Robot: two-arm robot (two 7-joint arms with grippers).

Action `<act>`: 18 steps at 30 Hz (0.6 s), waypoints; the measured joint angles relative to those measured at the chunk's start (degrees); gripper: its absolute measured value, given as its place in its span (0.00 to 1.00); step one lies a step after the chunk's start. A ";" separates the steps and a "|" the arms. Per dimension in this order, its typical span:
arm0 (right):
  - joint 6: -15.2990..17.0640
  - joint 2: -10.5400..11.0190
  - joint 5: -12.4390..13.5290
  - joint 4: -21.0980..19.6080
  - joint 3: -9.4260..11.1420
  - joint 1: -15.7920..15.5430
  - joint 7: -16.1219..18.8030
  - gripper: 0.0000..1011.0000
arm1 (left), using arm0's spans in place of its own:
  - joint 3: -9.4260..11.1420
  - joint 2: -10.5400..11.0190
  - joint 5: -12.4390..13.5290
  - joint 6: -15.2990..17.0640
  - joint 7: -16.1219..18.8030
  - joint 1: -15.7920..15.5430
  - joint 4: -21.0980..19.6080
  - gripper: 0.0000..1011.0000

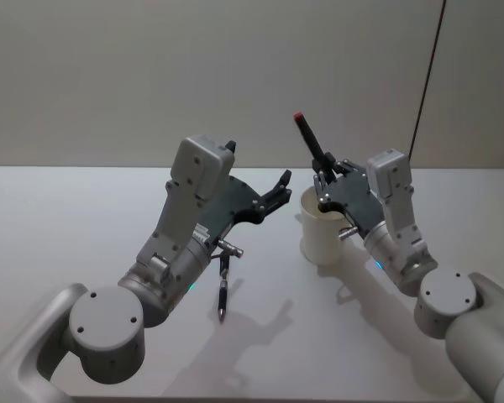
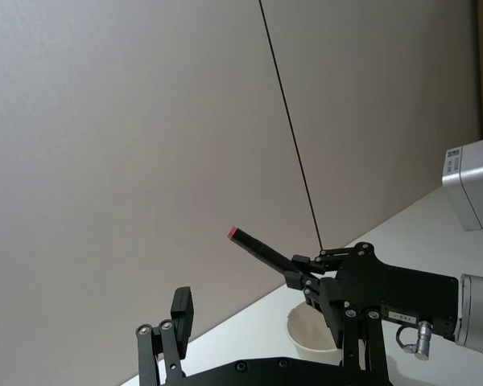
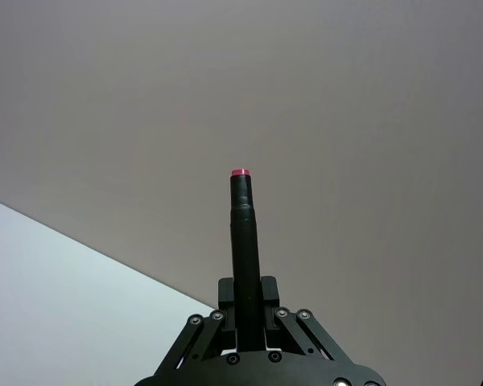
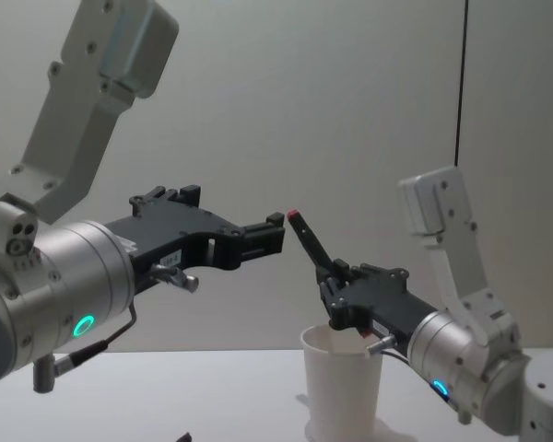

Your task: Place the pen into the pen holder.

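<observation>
The left gripper (image 1: 281, 186) hangs above the worktop (image 1: 84, 218) with its fingers spread and nothing between them. A dark pen (image 1: 223, 290) lies flat on the worktop beneath that arm, well apart from the pen holder (image 1: 319, 239). Further right, the right gripper (image 1: 323, 180) clamps the lower part of a black red-tipped pen (image 1: 310, 138), tilted up and leftward, just above the mouth of the pen holder, a white paper cup standing on the worktop; I cannot tell whether the pen's lower tip is inside it.
</observation>
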 joint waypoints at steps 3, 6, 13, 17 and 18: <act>-0.49 -0.22 -0.08 1.43 0.00 0.72 -0.08 0.21 | 0.00 0.00 0.00 0.00 0.00 0.00 0.00 0.99; -0.87 -0.39 -0.16 2.58 0.01 1.30 -0.19 0.28 | 0.00 0.00 0.00 0.00 0.00 0.00 0.00 0.99; -1.41 -0.64 -0.28 4.23 0.08 2.12 -0.41 0.51 | 0.00 0.00 0.00 0.00 0.00 0.00 0.00 0.99; -1.72 -0.76 -0.33 4.97 0.18 2.54 -0.49 0.63 | 0.00 0.00 0.00 0.00 0.00 0.00 0.00 0.99; -1.75 -0.78 -0.34 5.09 0.20 2.59 -0.50 0.66 | 0.00 0.00 0.00 0.00 0.00 0.00 0.00 0.99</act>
